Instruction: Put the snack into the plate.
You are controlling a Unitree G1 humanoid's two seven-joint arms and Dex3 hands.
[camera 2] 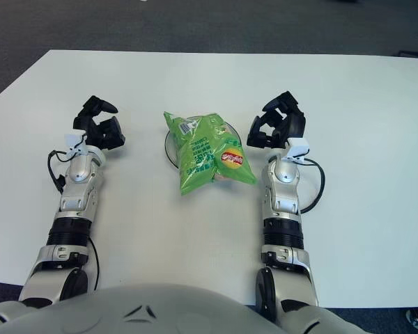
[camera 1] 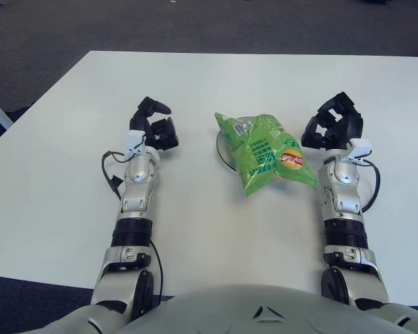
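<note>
A green snack bag point(camera 1: 263, 149) lies across a plate point(camera 1: 221, 148) at the table's middle, covering most of it; only the plate's left and upper right rim shows point(camera 2: 168, 145). My right hand point(camera 1: 334, 125) is just right of the bag, apart from it, fingers relaxed and holding nothing. My left hand point(camera 1: 153, 124) shows to the left of the plate, well apart from it, fingers relaxed and empty.
The white table point(camera 1: 216, 83) spreads around both arms, with its far edge at the top and dark carpet beyond. Black cables loop beside each forearm point(camera 1: 111, 170).
</note>
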